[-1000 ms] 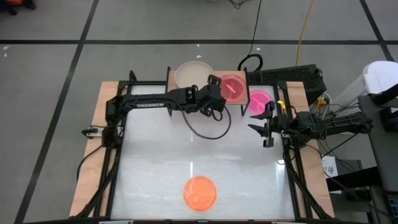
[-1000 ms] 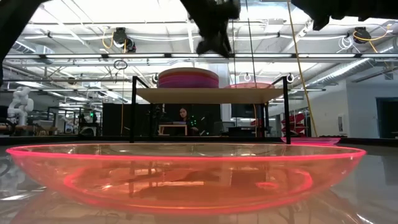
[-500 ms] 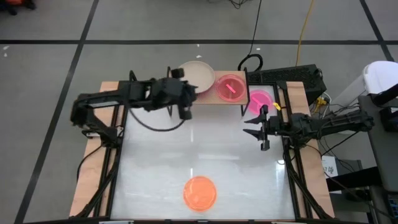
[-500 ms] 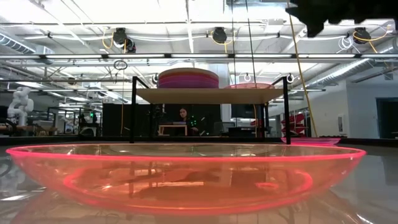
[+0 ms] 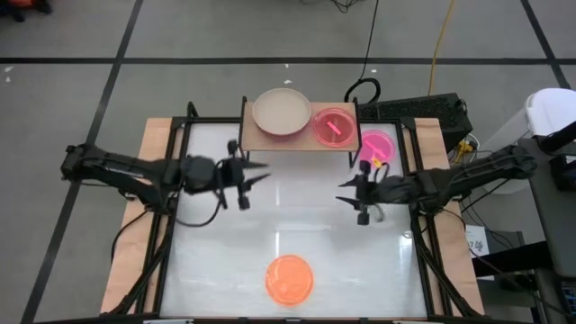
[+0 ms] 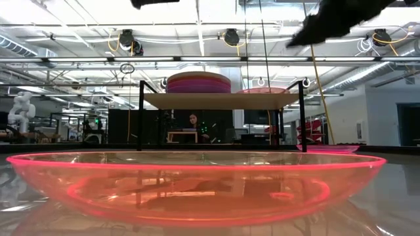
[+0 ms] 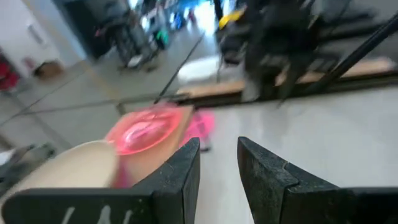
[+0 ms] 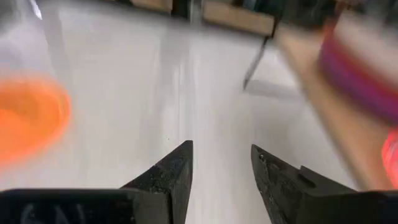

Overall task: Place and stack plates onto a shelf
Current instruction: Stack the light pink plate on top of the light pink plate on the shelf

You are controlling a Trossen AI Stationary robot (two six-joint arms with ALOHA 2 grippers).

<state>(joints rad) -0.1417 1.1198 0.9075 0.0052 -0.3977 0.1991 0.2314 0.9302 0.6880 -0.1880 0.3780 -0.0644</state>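
White desk (image 5: 216, 261): orange plate (image 5: 289, 278) lies near-centre, nearer the released right gripper (image 5: 353, 198) than the released left gripper (image 5: 252, 175)

White tabletop (image 5: 297, 216) fills mid-frame in high view, w/ wood edging at left & right sides. Orange plate (image 5: 289, 278) lies directly on it, bottom centre. Magenta-pink plate (image 5: 376, 143) sits on it at upper right, just beside the shelf. Shelf (image 5: 261, 140) stands at top centre edge of table; on it a stack topped by beige plate (image 5: 282, 111) at left, pink plate (image 5: 334, 126) at right.
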